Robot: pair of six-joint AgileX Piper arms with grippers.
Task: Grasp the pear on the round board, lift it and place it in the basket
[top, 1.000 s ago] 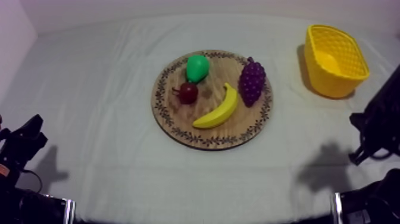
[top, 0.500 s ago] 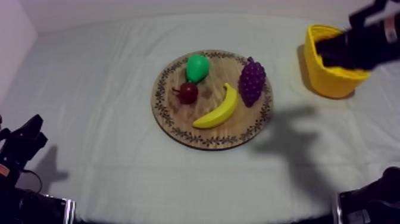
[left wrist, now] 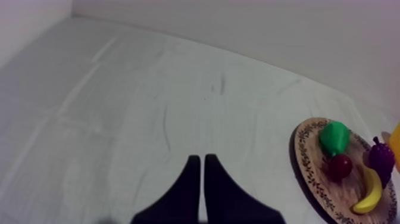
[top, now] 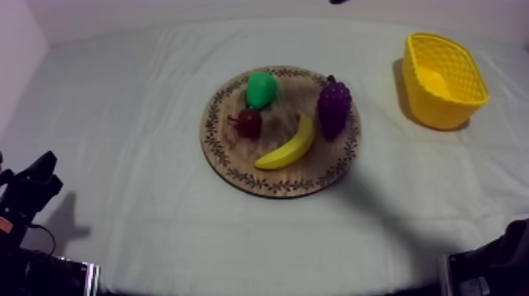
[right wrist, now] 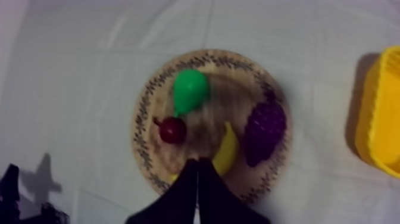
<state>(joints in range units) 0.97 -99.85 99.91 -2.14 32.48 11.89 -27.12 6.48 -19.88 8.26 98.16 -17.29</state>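
The green pear lies at the far side of the round wooden board, next to a small red fruit. The yellow basket stands at the table's far right. My right gripper hangs high over the board with its fingers together as a narrow wedge; below it are the pear and the banana. My left gripper is shut on nothing over bare cloth, left of the board, and it sits low at the left.
A banana and a bunch of grapes also lie on the board. The right arm's shadow darkens the board's right half and the cloth in front of it. Open cloth surrounds the board on all sides.
My right arm has risen from the lower right, passed over the basket, and now hangs high above the board. Its shadow has shifted onto the board. The left arm has stayed still.
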